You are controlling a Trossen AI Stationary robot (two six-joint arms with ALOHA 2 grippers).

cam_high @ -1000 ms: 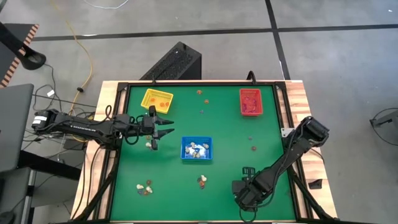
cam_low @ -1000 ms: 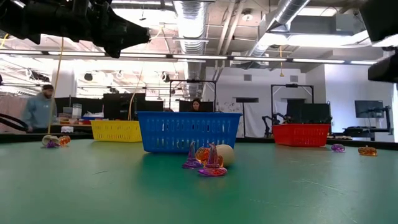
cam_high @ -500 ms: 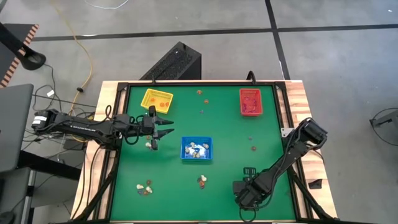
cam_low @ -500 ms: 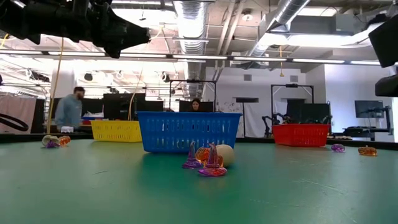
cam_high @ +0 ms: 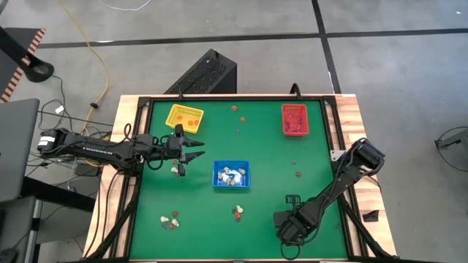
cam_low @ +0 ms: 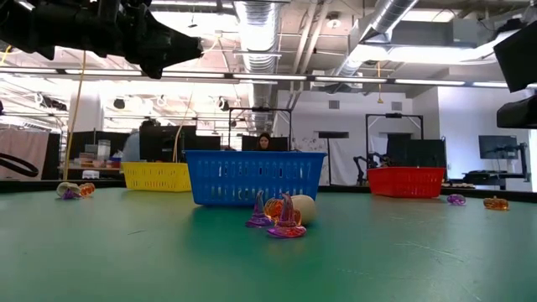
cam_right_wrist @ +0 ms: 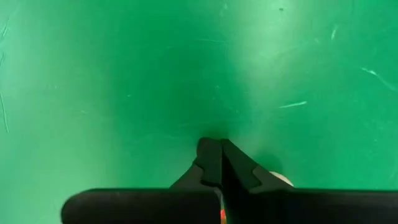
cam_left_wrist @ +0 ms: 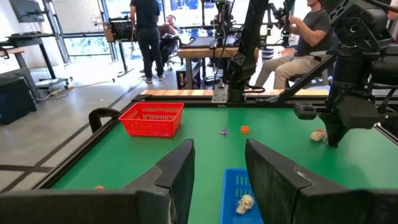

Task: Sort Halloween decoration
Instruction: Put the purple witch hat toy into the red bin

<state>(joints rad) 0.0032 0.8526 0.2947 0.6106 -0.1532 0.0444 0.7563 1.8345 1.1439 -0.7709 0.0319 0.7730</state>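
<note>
On the green table (cam_high: 270, 168), the blue tray (cam_high: 231, 174) sits near the middle and serves as the landmark. The left gripper (cam_high: 196, 150) hangs just to the left of the blue tray and a little toward the far edge, between it and the yellow tray (cam_high: 184, 117); its fingers (cam_left_wrist: 180, 171) stand apart with nothing between them. The right gripper (cam_high: 287, 199) is lowered to the table on the near right of the blue tray, its fingertips (cam_right_wrist: 217, 163) pressed together; a bit of orange shows at the seam between them, but whether they pinch anything cannot be told.

Several small whitish and dark decorations (cam_high: 232, 175) lie inside the blue tray, one of them a tiny skull (cam_left_wrist: 245, 202). A small cluster (cam_high: 238, 212) lies on the table just near-side of the blue tray, and another cluster (cam_high: 170, 220) lies farther off to its near left. The red tray (cam_high: 295, 120) stands far right of the blue tray, and a few single trinkets (cam_high: 296, 169) dot the cloth to the blue tray's right.
</note>
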